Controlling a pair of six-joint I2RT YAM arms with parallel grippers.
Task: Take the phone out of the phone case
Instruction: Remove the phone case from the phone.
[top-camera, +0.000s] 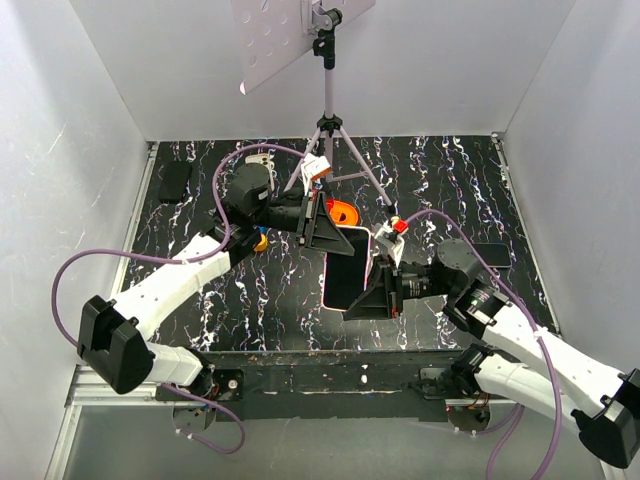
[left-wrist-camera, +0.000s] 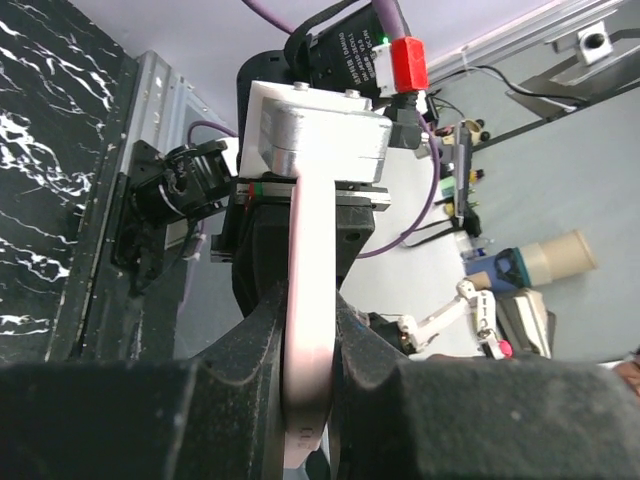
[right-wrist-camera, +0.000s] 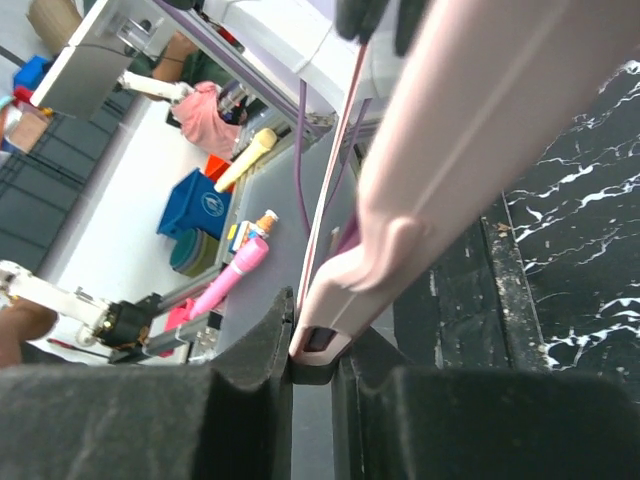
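Observation:
The phone (top-camera: 352, 262), dark screen up, sits in its pink case (top-camera: 326, 285) and is held above the table between both arms. My left gripper (top-camera: 333, 231) is shut on the far end of the case; in the left wrist view the pink case edge (left-wrist-camera: 308, 250) runs up between my fingers (left-wrist-camera: 240, 360), around my left gripper (left-wrist-camera: 310, 345). My right gripper (top-camera: 374, 291) is shut on the near end; in the right wrist view (right-wrist-camera: 316, 345) it pinches the bottom corner of the case (right-wrist-camera: 470, 150). I cannot tell whether the phone has lifted from the case.
A tripod (top-camera: 329, 120) stands at the back centre. An orange object (top-camera: 343, 212) and a small yellow one (top-camera: 260, 241) lie under the left arm. A black slab (top-camera: 175, 180) lies back left, another dark item (top-camera: 491, 254) at the right. Walls enclose three sides.

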